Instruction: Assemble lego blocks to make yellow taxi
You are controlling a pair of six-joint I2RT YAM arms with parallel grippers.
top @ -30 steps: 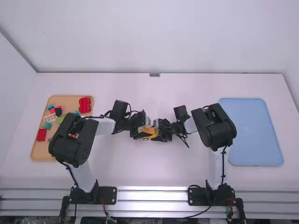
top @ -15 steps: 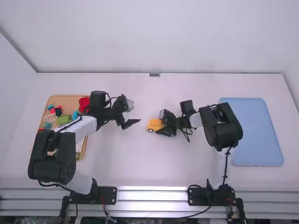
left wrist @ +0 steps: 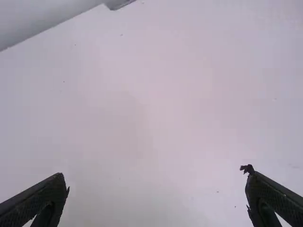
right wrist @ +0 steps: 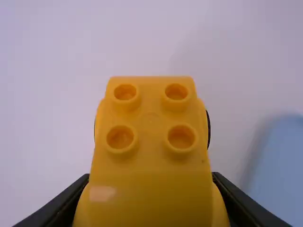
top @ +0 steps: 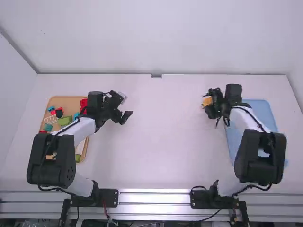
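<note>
The right claw (right wrist: pixel 150 177) pinches the yellow taxi (right wrist: pixel 150 142) by both sides, just left of the blue tray (top: pixel 259 109), likely to set it there upright; the left claw (left wrist: pixel 155 174), spread and empty at left, apparently has no block to steady.

Labels, numbers, signs — none can be read.

High view: your smooth white bench (top: pixel 161 161) is brightly, evenly lit; glare streaks the ribbed silver metal rail (top: pixel 154 192) | left wrist view: you get faint, soft shading | right wrist view: you see a pale highlight on the yellow plastic block car (right wrist: pixel 150 156), the light-blue rounded tray (right wrist: pixel 284 165) out of focus
</note>
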